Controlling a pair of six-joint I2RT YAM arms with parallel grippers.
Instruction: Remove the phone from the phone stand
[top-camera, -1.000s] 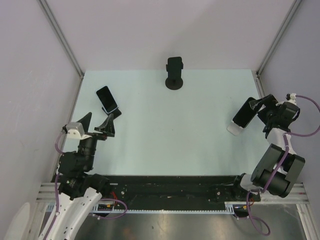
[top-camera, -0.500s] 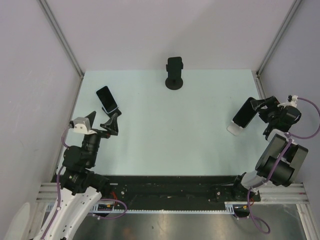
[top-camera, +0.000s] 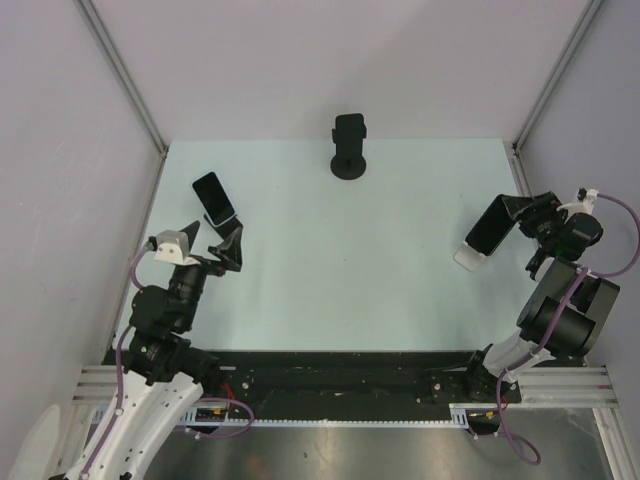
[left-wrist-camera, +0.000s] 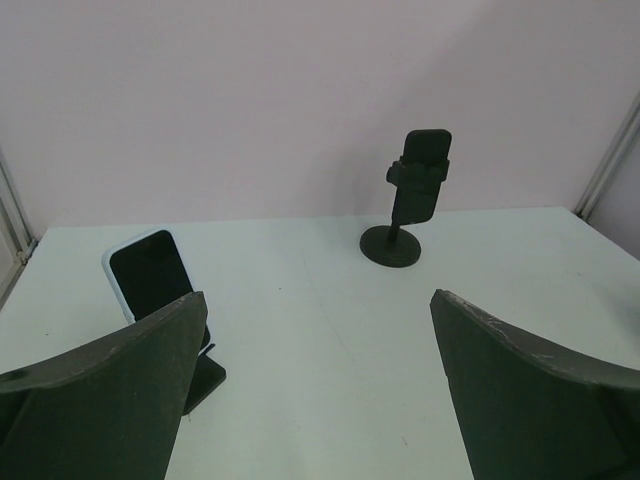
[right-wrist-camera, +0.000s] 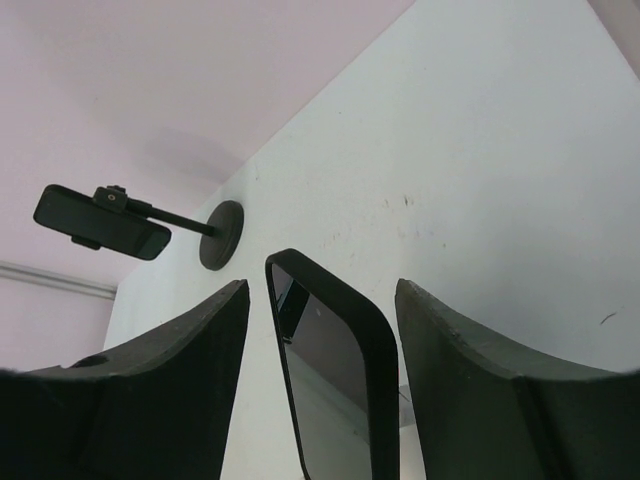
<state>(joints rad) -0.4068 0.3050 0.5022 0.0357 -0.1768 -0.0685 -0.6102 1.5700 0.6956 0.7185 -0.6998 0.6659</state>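
While right fingers (right-wrist-camera: 470, 390) flank the phone (right-wrist-camera: 335, 390), narrow gaps, base cut off.

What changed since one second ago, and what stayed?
The left gripper moved right and farther out, nearer the left phone. The right arm shifted its elbow toward the far side; the right gripper stayed at the right phone, open fingers flanking it without touching. Nothing was grasped. The far phone and both others stayed on their stands.
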